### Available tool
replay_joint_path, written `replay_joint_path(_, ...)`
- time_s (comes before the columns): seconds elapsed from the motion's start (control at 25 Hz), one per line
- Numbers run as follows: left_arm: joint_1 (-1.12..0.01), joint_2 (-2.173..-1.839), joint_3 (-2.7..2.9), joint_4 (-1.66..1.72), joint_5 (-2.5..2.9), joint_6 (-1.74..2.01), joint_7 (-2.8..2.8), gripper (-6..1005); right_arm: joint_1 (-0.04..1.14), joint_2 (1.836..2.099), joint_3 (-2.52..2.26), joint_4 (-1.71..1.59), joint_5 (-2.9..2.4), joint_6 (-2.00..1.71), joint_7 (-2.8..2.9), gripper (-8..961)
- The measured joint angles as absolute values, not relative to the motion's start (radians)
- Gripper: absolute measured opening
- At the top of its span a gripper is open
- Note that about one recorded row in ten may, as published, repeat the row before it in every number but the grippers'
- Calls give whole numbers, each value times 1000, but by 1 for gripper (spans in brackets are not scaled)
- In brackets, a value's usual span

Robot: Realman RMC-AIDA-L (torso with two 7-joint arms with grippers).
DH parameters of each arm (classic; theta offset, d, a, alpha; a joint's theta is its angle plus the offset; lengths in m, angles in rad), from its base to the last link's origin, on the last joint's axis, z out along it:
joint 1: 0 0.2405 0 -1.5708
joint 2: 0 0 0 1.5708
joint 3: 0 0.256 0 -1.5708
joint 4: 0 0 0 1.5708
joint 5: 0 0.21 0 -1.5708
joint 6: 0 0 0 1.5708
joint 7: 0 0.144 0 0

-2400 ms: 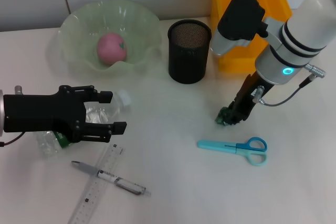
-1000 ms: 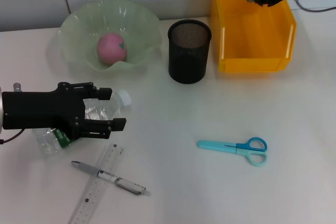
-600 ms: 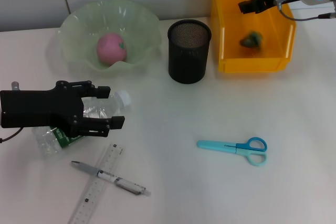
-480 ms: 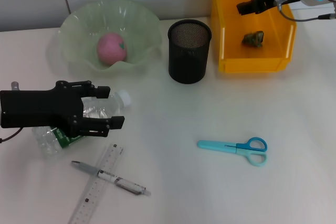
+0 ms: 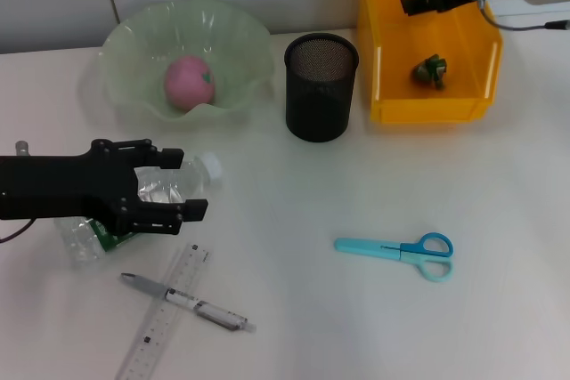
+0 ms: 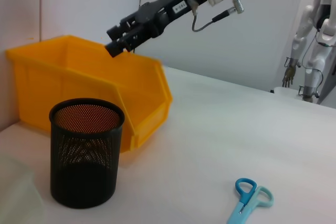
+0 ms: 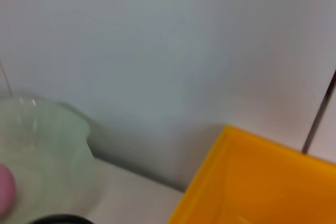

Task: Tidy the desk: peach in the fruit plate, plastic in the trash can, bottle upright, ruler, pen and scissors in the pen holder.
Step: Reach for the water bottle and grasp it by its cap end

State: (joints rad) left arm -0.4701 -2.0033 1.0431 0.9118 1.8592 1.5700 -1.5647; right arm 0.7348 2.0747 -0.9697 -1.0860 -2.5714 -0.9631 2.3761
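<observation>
The clear bottle [image 5: 174,186] lies on its side on the white desk [image 5: 294,193], white cap pointing toward the pen holder. My left gripper [image 5: 191,184] is open above it. My right gripper [image 5: 408,2] hangs open and empty over the orange-yellow trash can [image 5: 427,109]. The crumpled green plastic [image 5: 429,70] lies inside the can. The pink peach [image 5: 188,81] sits in the pale green fruit plate [image 5: 125,37]. Blue scissors [image 5: 396,248], the clear ruler [image 5: 165,318] and the pen [image 5: 187,302] lie on the desk. The black mesh pen holder [image 5: 321,100] stands upright.
The pen lies across the ruler, just in front of my left gripper. The left wrist view shows the pen holder [image 6: 86,156], the trash can [image 6: 142,103], the scissors [image 6: 249,198] and my right gripper [image 6: 114,48]. A white wall runs behind the desk.
My right gripper lifted the plastic off the desk, carried it over the trash can and let it drop in. My left gripper moved slightly back above the bottle, which has not moved.
</observation>
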Motion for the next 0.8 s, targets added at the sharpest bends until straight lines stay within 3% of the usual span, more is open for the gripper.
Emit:
replay_joint_path(0.48,-469,-1996,1041,913,1859,1572,-1562,784,556,2076,-971,-1244,-2172,-1024,2181,808)
replay_joint_path(0.8,-474,-1994,1041,913,1859,1585,-1562,780,446,2070,-904,-1232,-1848,-1260,1915,807)
